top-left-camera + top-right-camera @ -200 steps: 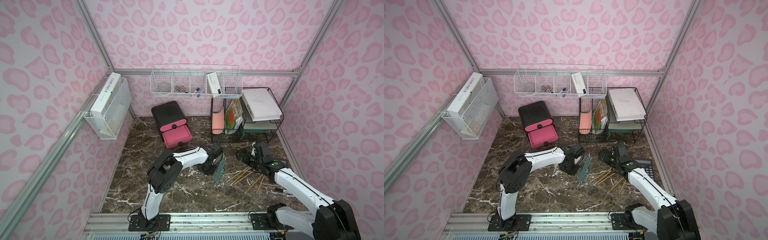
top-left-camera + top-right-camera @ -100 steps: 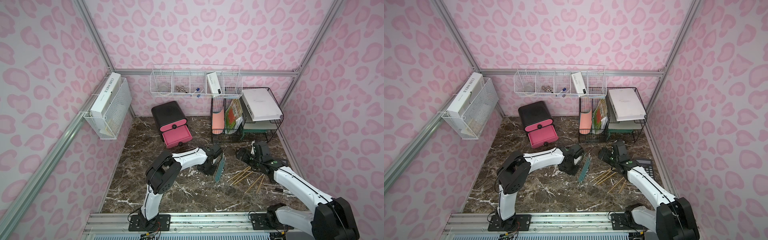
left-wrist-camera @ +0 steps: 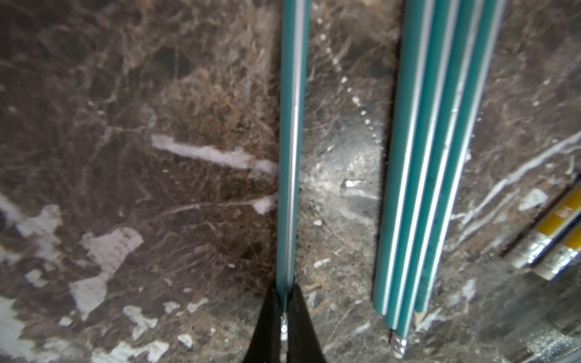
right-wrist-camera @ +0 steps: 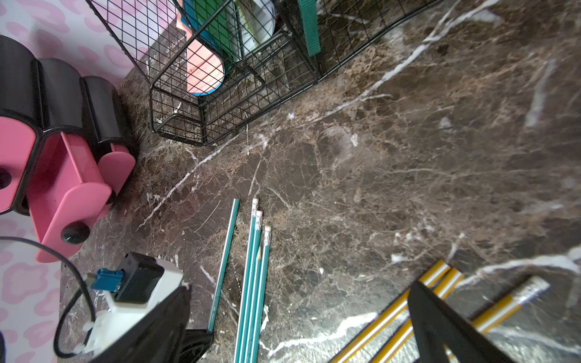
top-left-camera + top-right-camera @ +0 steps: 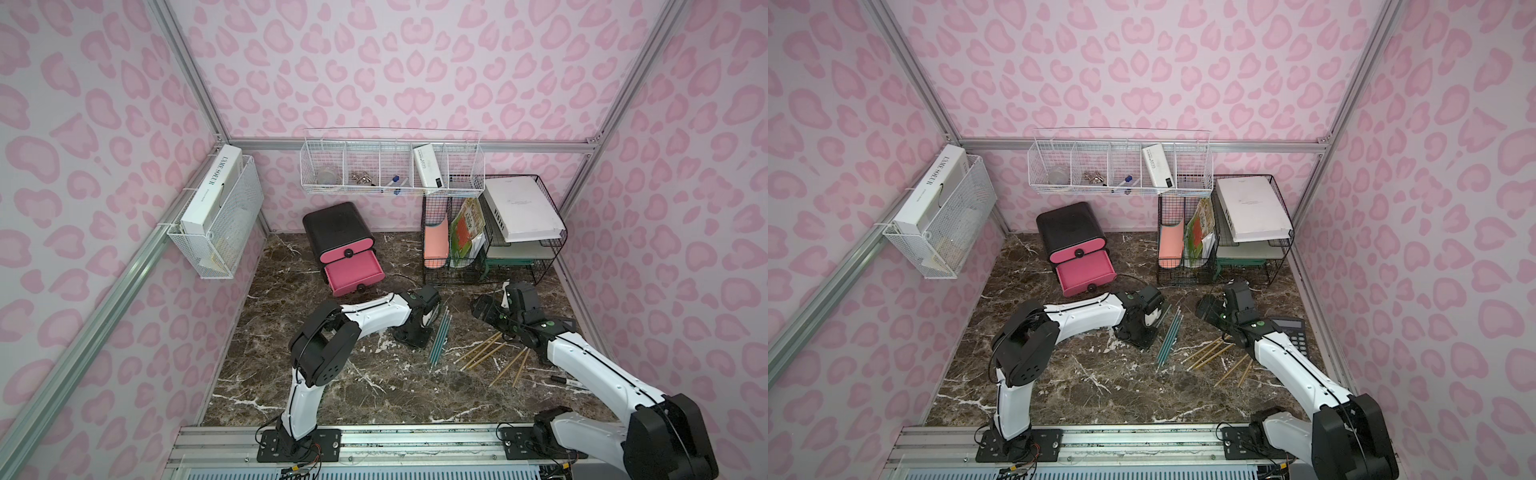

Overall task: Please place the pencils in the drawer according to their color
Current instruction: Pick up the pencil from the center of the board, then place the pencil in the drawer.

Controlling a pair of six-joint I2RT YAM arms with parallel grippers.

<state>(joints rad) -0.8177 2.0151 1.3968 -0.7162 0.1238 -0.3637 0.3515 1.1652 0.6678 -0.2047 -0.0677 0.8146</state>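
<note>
My left gripper [image 3: 284, 301] is pinched tight on one end of a single teal pencil [image 3: 290, 141]; what looks like its metal ferrule sits between the fingertips. Its long axis runs straight away from the jaws along the marble tabletop [image 5: 374, 386], toward the black wire rack [image 5: 457, 266] at the back. I cannot tell whether it is lifted clear. Parallel to it, with a bare gap between, lies a touching bundle of teal pencils [image 3: 434, 157], some with erasers pointing toward the rack. Beyond those, the yellow pencils [image 5: 484, 355] lie fanned at an angle. My right gripper [image 5: 484, 309] hangs above them with jaws spread wide, holding nothing. The drawer cabinet [image 5: 338, 232] stands well apart at the back left, its middle drawer [image 5: 353, 272] pulled out.
</note>
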